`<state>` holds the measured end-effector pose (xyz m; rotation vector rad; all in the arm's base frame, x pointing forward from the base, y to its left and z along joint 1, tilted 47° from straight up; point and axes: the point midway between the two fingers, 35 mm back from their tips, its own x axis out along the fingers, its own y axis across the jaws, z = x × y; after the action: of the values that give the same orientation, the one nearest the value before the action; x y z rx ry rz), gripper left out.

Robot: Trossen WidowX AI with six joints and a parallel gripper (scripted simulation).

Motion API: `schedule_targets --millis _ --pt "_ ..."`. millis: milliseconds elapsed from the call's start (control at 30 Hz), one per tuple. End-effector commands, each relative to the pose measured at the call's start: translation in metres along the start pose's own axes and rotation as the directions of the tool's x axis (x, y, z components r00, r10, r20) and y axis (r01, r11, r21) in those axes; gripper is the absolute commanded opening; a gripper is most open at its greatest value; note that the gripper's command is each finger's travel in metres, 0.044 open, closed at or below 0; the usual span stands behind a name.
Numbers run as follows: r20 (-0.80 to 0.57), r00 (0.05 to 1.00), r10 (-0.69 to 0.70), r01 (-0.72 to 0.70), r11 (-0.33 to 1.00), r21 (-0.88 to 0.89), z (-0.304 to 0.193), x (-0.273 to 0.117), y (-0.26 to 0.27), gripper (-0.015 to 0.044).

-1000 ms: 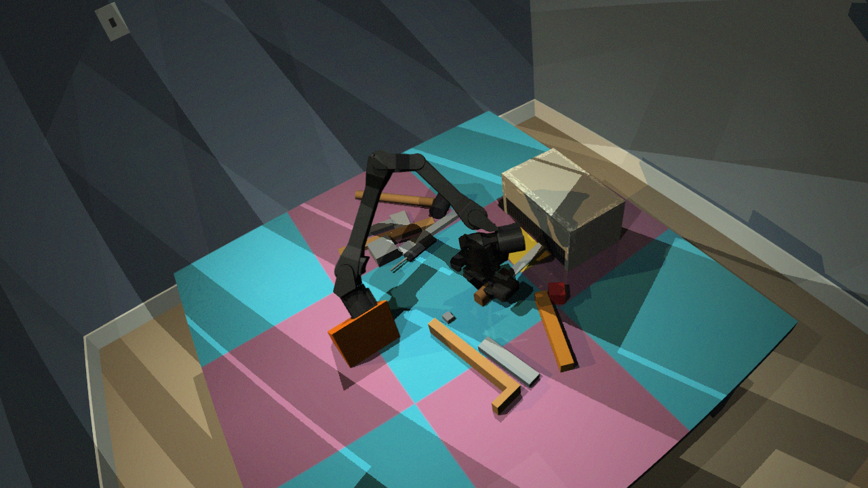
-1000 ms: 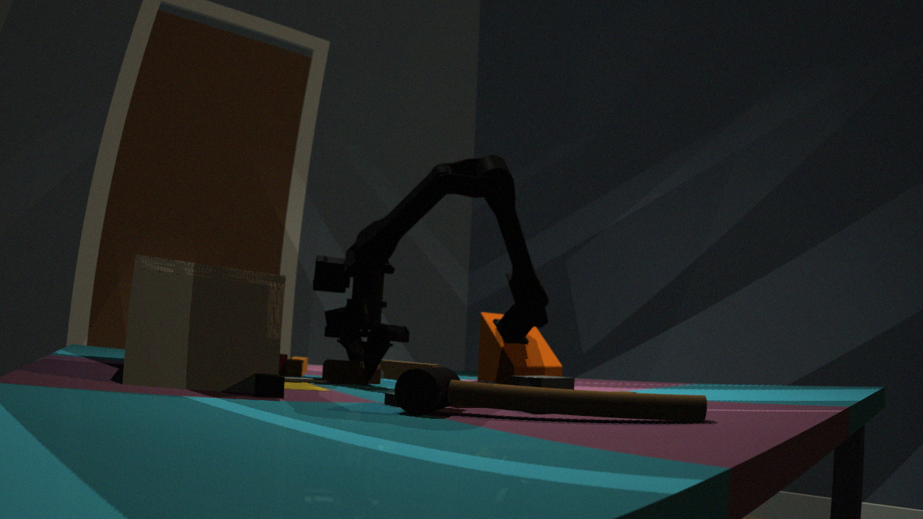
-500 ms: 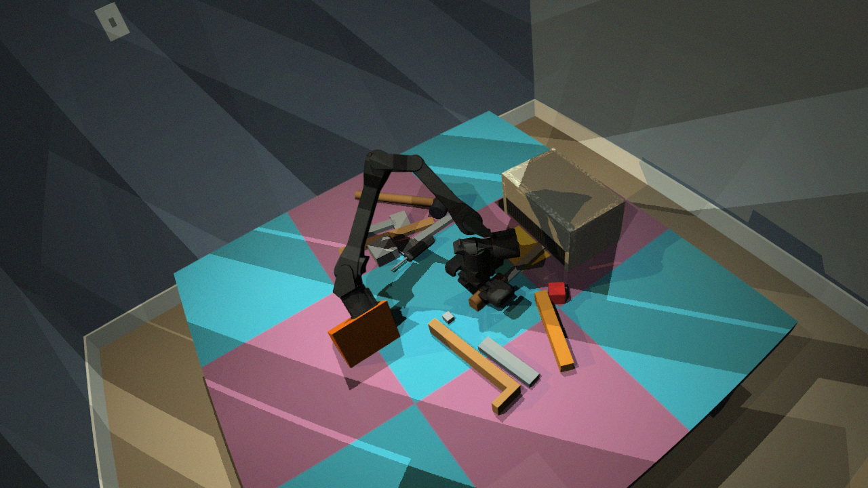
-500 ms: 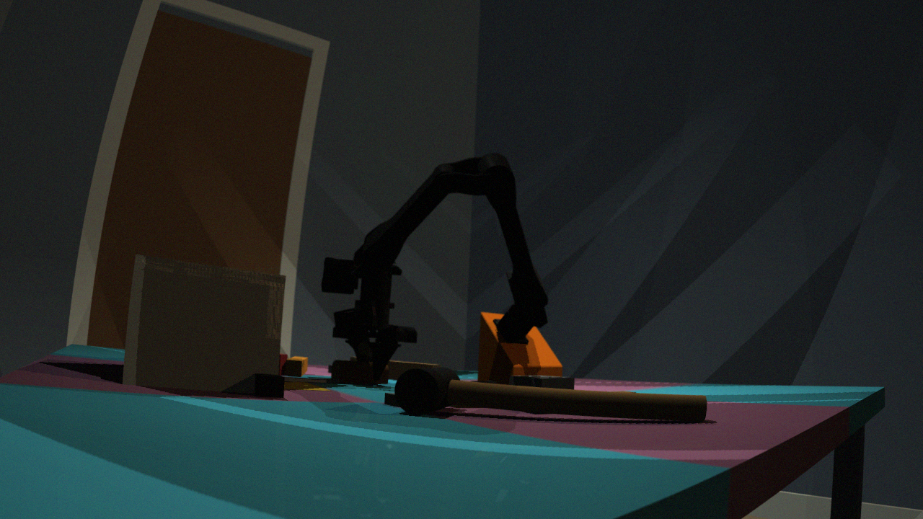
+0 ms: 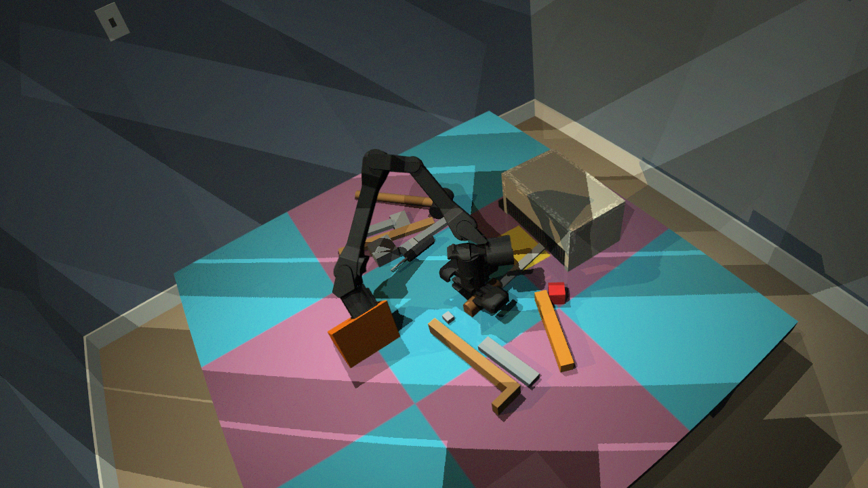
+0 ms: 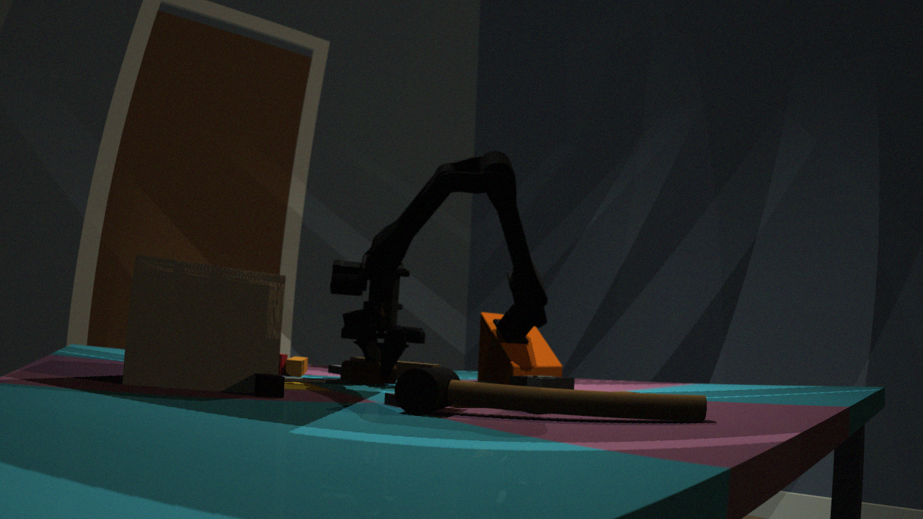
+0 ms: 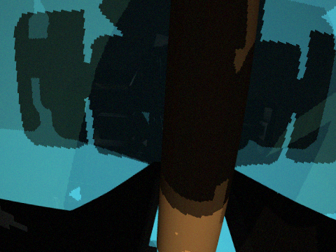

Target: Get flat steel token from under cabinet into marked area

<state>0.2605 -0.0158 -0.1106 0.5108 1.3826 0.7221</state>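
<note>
My gripper (image 5: 492,298) (image 6: 385,377) (image 7: 190,172) is shut on the round wooden handle (image 5: 470,306) (image 7: 189,232) of a tool, low over the table. The tool's narrow grey blade (image 5: 532,257) points from the gripper across the yellow marked area (image 5: 519,238) (image 6: 301,386) toward the cabinet (image 5: 564,191) (image 6: 200,322). Whether its tip is at or under the cabinet's front edge is unclear. The dark vent slots (image 5: 531,232) run along the cabinet's bottom front. I cannot make out the steel token; part of the marked area is hidden by the arm and blade.
A red cube (image 5: 556,293) and an orange bar (image 5: 555,331) lie right of the gripper. An L-shaped wooden piece (image 5: 467,352), grey bar (image 5: 508,362) and small grey block (image 5: 448,316) lie nearer the camera. A mallet (image 5: 388,197) (image 6: 580,398) and several tools lie behind the arm.
</note>
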Motion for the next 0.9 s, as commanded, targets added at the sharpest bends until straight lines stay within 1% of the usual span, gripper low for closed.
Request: schedule_targets --millis 0,533,867 --pt "-0.004 1.000 0.001 -0.001 1.000 0.000 -0.009 0.001 0.000 0.0000" --pt "-0.005 1.000 0.001 -0.001 1.000 0.001 -0.034 0.001 -0.002 0.0000" --pt "-0.003 1.000 -0.001 0.001 0.999 -0.036 -0.029 -0.001 -0.003 0.0000"
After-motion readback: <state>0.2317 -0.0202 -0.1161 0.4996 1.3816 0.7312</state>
